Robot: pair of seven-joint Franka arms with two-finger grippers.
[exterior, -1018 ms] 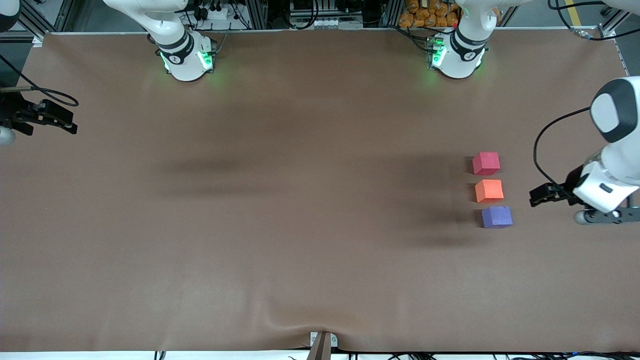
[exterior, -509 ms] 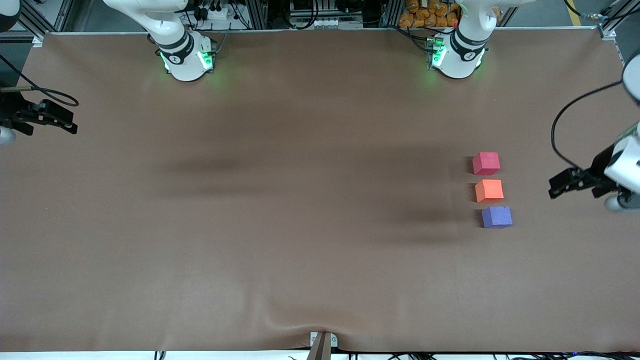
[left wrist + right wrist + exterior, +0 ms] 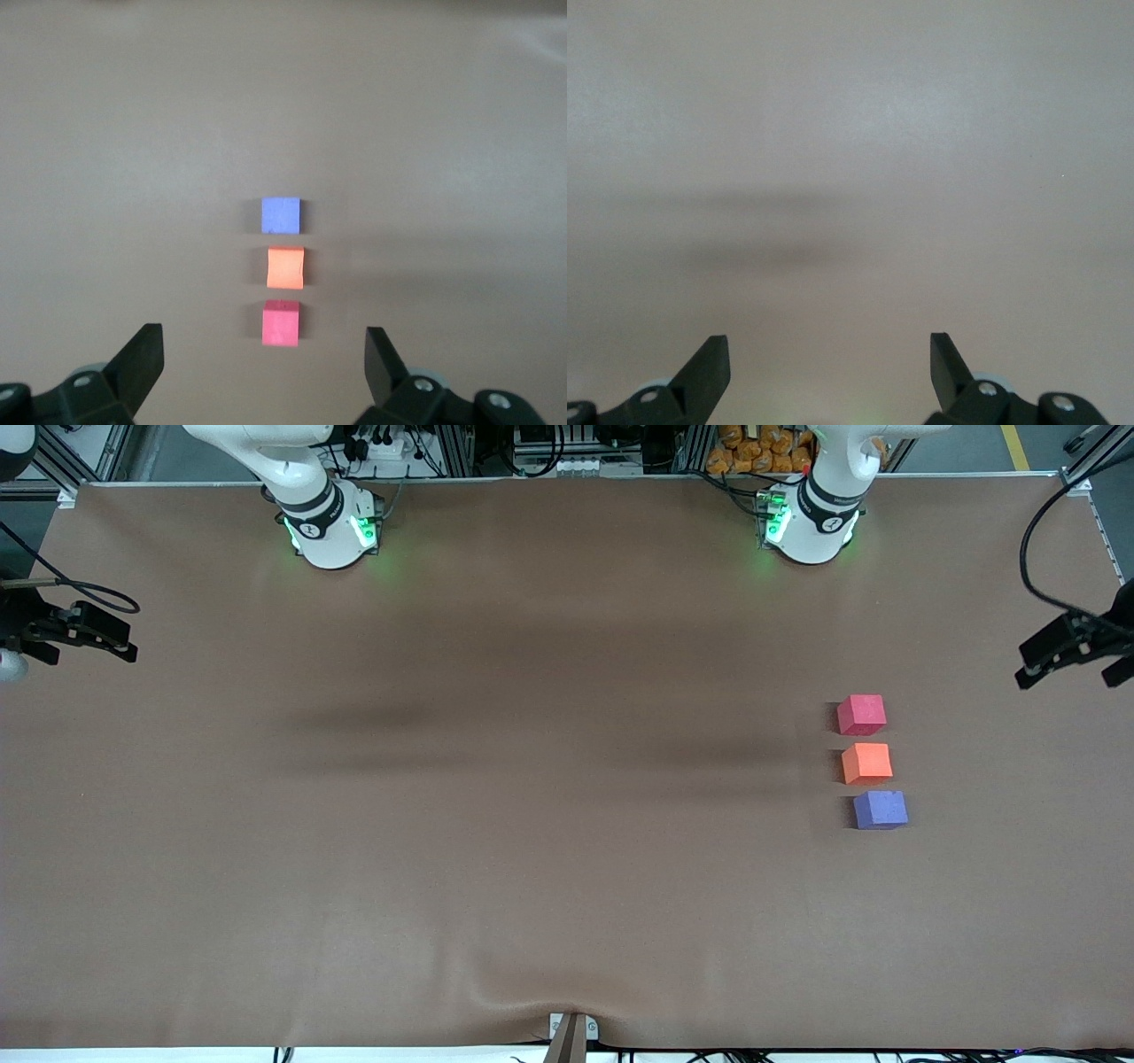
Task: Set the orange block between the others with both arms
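Note:
The orange block rests on the table toward the left arm's end, in a short row with the others. The pinkish-red block lies just farther from the front camera and the purple-blue block just nearer. Small gaps part the three. My left gripper hangs open over the table's edge at that end, well apart from the row. Its wrist view shows the purple-blue block, orange block and pinkish-red block ahead of the empty left gripper. The right gripper waits open at the right arm's end; its wrist view shows the right gripper over bare mat.
A brown mat covers the whole table, with a slight wrinkle at its near edge. Both arm bases, the right and the left, stand along the edge farthest from the front camera. Cables and racks lie past that edge.
The left arm has drawn away from the blocks, lifting and swinging toward the table's end and the bases' side. The blocks and the right gripper have not moved.

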